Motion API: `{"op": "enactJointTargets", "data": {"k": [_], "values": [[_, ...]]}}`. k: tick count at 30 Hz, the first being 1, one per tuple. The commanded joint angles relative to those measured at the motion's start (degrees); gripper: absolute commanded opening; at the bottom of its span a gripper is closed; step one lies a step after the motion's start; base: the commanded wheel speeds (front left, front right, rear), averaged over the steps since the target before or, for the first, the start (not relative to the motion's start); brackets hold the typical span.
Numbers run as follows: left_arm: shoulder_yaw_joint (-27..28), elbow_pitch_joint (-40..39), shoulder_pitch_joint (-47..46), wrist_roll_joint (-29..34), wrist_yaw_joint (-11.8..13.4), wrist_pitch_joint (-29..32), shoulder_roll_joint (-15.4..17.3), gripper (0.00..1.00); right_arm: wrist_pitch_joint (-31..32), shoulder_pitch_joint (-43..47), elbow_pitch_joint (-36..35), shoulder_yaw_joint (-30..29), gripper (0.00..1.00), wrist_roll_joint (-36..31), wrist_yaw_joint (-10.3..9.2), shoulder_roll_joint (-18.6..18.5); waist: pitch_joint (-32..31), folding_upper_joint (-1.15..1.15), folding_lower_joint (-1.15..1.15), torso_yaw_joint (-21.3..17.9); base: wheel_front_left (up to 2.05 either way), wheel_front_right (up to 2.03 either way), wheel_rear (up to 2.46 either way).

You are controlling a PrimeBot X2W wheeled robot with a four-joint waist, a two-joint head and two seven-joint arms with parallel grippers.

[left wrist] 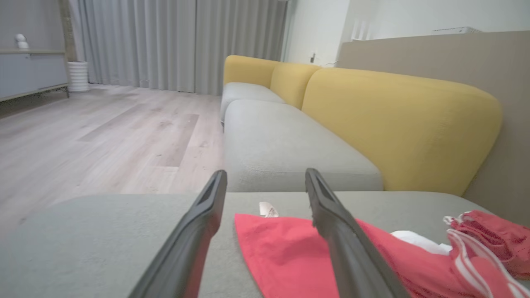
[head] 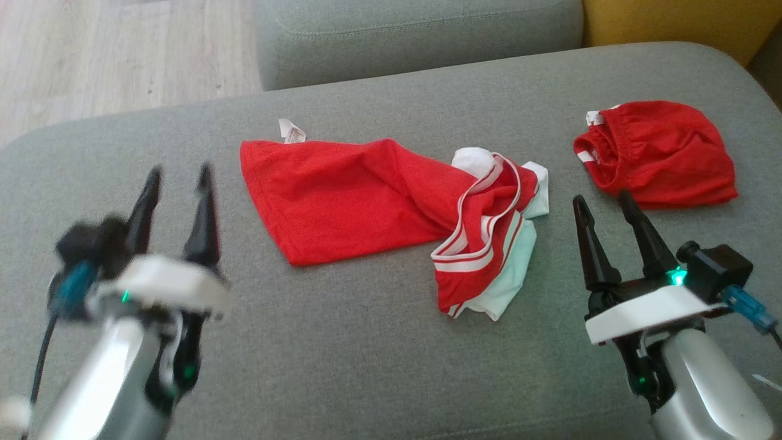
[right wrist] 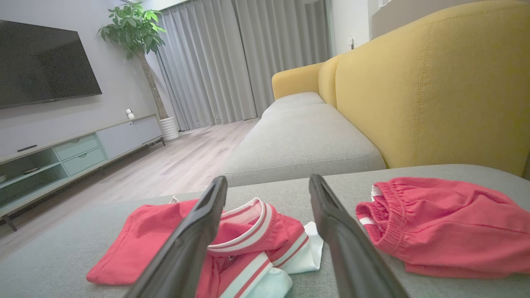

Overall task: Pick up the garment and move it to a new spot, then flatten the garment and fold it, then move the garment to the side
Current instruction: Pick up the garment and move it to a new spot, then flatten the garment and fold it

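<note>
- While both arms hover low over the grey sofa cushion [head: 366, 379], the left gripper [head: 179, 171] points forward, fingers spread, empty, just left of the red jersey [head: 342, 201].
- Left forearm blurred in head view.
- Right gripper [head: 600, 198] likewise spread and empty, tilted up-left, between the jersey's white-striped end and the red shorts [head: 663, 153].
- Jersey lies crumpled mid-cushion, touching neither gripper.

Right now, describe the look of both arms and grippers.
The left gripper and right gripper each have two long, tapered black fingers on a white bracket with a green light, a black wrist camera with a blue plug and dark cable, and a silver-grey forearm.
</note>
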Motion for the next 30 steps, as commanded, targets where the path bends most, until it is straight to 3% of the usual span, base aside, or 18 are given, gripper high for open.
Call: {"op": "enactJointTargets", "data": {"k": [1, 8, 15, 30], "values": [[4.87, -3.65, 0.76, 2.17, 1.45, -0.68, 2.11, 1.00, -0.37, -0.74, -2.01, 0.60, 1.00, -0.43, -0.04, -0.42, -0.22, 0.00, 0.00, -0.09, 0.00, 0.00, 0.00], [13.03, -10.24, 15.00, 7.21, 3.02, -0.69, -2.71, 1.00, -0.37, 0.76, -1.88, -0.44, 1.00, -0.31, -0.04, -0.59, -0.73, 0.00, 0.00, -0.26, 0.00, 0.00, 0.00], [15.73, -10.56, 19.08, 11.03, -0.31, -0.69, -7.33, 1.00, -0.37, 1.00, -1.83, -0.74, 1.00, -0.41, -0.04, -0.56, -0.78, 0.00, 0.00, 0.21, 0.00, 0.00, 0.00], [18.72, -7.80, 18.64, 14.84, -4.59, -0.70, -11.23, 1.00, -0.37, 0.34, -1.33, 0.26, 1.00, 0.01, -0.04, -1.06, -0.19, 0.00, 0.00, 0.09, 0.00, 0.00, 0.00]]}}
